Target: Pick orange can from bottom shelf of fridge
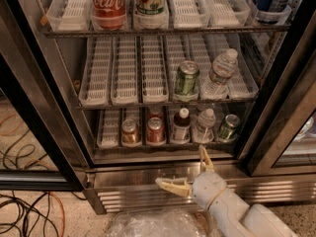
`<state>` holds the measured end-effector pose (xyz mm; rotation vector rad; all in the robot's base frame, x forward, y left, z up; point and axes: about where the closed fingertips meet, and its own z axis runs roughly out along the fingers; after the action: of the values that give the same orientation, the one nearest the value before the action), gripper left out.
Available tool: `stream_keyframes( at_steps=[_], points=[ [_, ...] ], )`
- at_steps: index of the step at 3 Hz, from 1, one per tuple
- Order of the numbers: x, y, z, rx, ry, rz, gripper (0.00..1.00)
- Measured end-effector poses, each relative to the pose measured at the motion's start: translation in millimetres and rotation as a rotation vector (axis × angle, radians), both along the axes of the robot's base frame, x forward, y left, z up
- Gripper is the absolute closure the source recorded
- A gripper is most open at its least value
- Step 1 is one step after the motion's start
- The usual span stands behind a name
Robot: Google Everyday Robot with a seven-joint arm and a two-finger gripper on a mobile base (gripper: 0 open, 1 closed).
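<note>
The orange can (130, 131) stands on the bottom shelf (107, 135) of the fridge (44, 102), in the second lane from the left, next to a redder can (155, 130). My gripper (184, 169) is in front of the fridge's steel base, below and to the right of the orange can and apart from it. It is open and empty: one cream finger (170, 185) points left and the other points up towards the shelf edge.
A brown bottle (181, 125), a water bottle (204, 126) and a green can (228, 127) share the bottom shelf. Another green can (186, 78) and a water bottle (219, 73) stand on the middle shelf. Cables (29, 211) lie on the floor at left. Crumpled plastic (148, 223) lies below.
</note>
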<state>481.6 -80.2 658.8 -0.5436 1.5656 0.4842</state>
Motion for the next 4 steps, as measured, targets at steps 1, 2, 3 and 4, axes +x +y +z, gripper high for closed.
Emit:
stream_keyframes(
  at_steps=[1, 2, 3, 4],
  points=[
    [-6, 14, -29, -0.02, 0.009, 0.025, 0.0],
    [-11, 41, -52, 0.002, 0.0, 0.011, 0.0],
    [-11, 42, -52, 0.003, 0.0, 0.012, 0.0],
    [-8, 56, -58, 0.024, -0.001, 0.019, 0.0]
  ],
)
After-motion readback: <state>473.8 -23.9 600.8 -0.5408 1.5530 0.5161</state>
